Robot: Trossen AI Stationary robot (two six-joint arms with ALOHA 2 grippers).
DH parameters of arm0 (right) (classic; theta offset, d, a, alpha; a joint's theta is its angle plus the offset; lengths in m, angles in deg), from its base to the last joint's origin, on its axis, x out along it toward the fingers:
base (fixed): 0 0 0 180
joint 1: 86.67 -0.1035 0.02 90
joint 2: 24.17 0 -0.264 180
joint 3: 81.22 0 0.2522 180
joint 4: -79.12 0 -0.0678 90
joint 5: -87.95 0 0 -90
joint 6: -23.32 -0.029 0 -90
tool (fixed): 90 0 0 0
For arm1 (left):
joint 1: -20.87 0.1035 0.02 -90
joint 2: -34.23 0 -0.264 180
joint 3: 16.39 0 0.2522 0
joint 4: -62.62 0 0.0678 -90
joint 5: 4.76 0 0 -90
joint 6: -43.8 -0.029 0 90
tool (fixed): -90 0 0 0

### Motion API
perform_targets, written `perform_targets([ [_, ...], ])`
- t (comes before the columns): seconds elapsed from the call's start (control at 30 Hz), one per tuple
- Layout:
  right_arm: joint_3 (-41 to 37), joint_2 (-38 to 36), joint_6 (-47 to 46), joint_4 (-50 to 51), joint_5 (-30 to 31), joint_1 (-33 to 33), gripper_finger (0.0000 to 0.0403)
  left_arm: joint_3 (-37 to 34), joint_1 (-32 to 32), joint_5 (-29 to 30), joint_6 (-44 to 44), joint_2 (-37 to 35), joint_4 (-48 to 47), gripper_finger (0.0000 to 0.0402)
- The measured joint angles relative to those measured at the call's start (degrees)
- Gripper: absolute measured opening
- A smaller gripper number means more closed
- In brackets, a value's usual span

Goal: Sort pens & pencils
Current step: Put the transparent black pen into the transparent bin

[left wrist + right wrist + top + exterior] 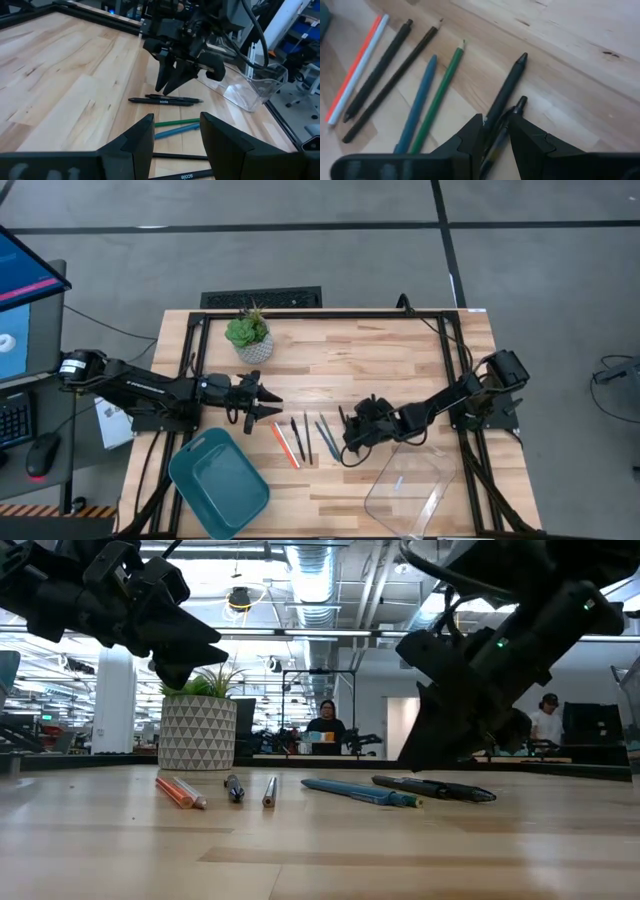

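Several pens and pencils lie flat, side by side, on the wooden table (pixel 400 350). They are an orange-red pencil (pixel 355 62), a white one beside it, a black pen (pixel 377 70), a dark pencil (pixel 395 82), a teal-blue pen (pixel 417 105), a green pencil (pixel 440 95) and two black pens (pixel 507 90). My right gripper (pixel 496 120) is open and slants down over the row's right end (pixel 347 442), one finger on either side of the two black pens. My left gripper (pixel 272 408) hangs open above the table to the row's left, its fingers level and empty (pixel 176 135). My right gripper has the near ends of the two black pens (pixel 519 104) between its open fingers, coming slanting down from the table's right, along the pens. I cannot tell whether the fingers touch them. Both pens lie flat on the table.
A teal tray (pixel 218 480) sits at the near left and a clear plastic container (pixel 410 485) at the near right. A potted plant (pixel 250 340) stands at the far left. A black frame (pixel 455 350) borders the table. People sit in the room beyond (pixel 327 720).
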Motion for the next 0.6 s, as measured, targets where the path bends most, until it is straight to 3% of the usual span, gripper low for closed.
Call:
perform_targets([
  [0.6, -0.02, 0.0, -1.11, 3.15, -0.41, -0.13, 0.0118, -0.02, 0.0, -0.04, 0.12, 0.0, -0.36, 0.0149],
])
